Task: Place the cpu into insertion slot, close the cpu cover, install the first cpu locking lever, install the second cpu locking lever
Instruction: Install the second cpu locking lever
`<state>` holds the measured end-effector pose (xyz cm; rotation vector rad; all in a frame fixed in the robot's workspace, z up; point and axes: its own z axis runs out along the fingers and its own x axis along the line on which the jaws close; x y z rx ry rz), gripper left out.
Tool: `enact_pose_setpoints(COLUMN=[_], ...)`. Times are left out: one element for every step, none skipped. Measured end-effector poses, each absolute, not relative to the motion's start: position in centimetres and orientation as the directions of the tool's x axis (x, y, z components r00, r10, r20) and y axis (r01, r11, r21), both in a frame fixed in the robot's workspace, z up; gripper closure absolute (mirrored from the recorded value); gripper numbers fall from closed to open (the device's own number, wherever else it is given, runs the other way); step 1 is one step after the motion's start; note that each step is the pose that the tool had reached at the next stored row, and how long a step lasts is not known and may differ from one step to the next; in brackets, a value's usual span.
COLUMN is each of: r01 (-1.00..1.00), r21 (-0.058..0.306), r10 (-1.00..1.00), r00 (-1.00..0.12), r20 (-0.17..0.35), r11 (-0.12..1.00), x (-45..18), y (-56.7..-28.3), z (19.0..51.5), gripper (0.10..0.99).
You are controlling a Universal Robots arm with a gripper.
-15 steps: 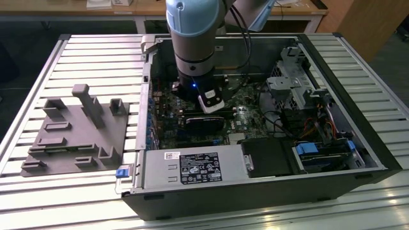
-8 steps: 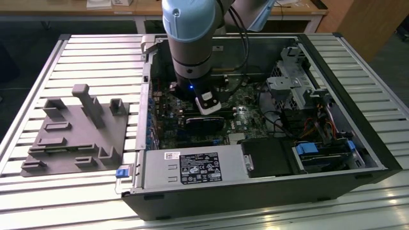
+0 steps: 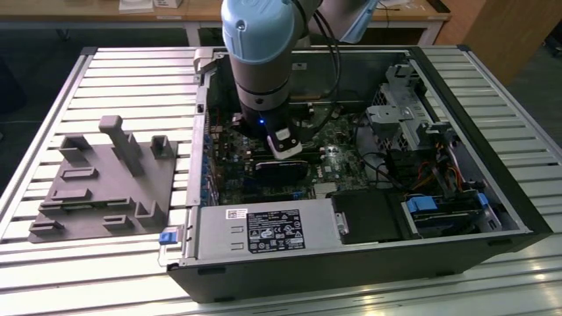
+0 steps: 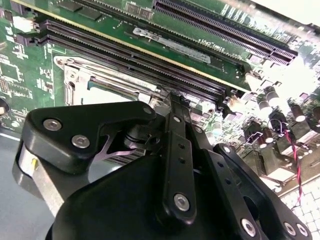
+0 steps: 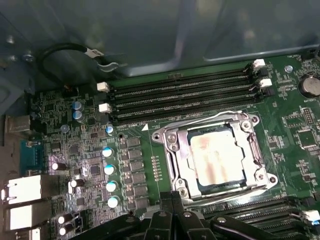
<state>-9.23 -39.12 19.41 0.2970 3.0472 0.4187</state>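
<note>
Find the cpu (image 5: 217, 160) already lying flat in the socket, its dull top showing through the window of the cpu cover (image 5: 172, 150), which looks lowered around it. Note the end effector (image 5: 172, 202) just beside the socket's near edge in the first wrist view, clenched, fingertips together with nothing visible between them; see the same closed tip (image 4: 172, 100) low over the board in the second wrist view, and the arm's lower end (image 3: 285, 146) reaching down inside the open computer case (image 3: 491, 197) on the slatted surface (image 3: 131, 85). Judge the work to be at the lever stage: a thin locking lever (image 5: 200, 122) runs along the socket's side next to the memory slots (image 5: 180, 95), though whether it is latched cannot be told. For this step, push with the closed tip on the lever's bare wire only, keep the pressure steady and in line with its swing, stay off the cover frame and the nearby capacitors (image 5: 109, 170), and avoid sliding sideways off the wire.
</note>
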Motion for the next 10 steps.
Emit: enact_pose_setpoints(r01=[0.182,0.182,0.182,0.182,0.182,0.182,0.182,0.182,0.182,0.182], r21=[0.275,0.276,0.277,0.278,0.278,0.278,0.278,0.278,0.278,0.278], r10=[0.196,0.196,0.196,0.196,0.196,0.196,0.196,0.196,0.196,0.196], r00=[-0.980,-0.980,-0.980,-0.980,-0.980,-0.980,-0.980,-0.980,-0.980,-0.980], r20=[-0.024,-0.024,-0.024,-0.024,-0.024,-0.024,-0.024,-0.023,-0.023,-0.023], r11=[0.944,0.944,0.943,0.943,0.943,0.943,0.943,0.943,0.943,0.943], x=[-9.24,-9.23,-9.23,-9.23,-9.23,-9.23,-9.23,-9.24,-9.24,-9.24], y=[-39.12,-39.12,-39.12,-39.11,-39.12,-39.12,-39.12,-39.13,-39.13,-39.13], z=[19.37,19.33,19.29,19.24,19.19,19.14,19.08,19.04,19.00,18.96], gripper=[0.980,0.980,0.980,0.980,0.980,0.980,0.980,0.980,0.980,0.980])
